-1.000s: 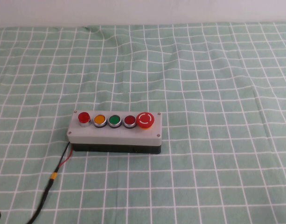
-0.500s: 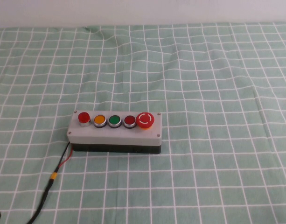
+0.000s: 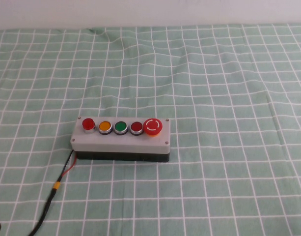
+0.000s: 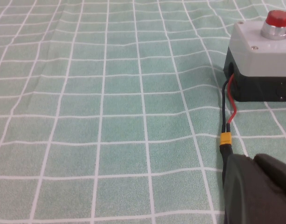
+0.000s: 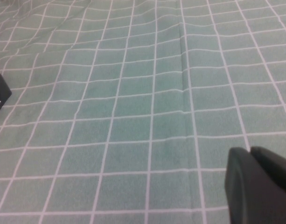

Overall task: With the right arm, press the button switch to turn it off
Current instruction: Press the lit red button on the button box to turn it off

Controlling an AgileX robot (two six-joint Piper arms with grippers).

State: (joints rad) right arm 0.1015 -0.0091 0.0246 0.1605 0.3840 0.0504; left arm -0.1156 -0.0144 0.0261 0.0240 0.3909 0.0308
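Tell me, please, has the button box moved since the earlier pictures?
No; the button box keeps its tablecloth squares. Left gripper by its cable, right gripper over the tablecloth.

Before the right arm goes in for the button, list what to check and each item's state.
1. Button box flat on the checked cloth, buttons facing up: ok.
2. Right pincer over a button: not ok, it hangs above bare cloth beside the box.
3. Left pincer off the box: ok, it sits by the cable.
4. Cable away from the right arm's side: ok.
5. Switch on now: cannot tell.
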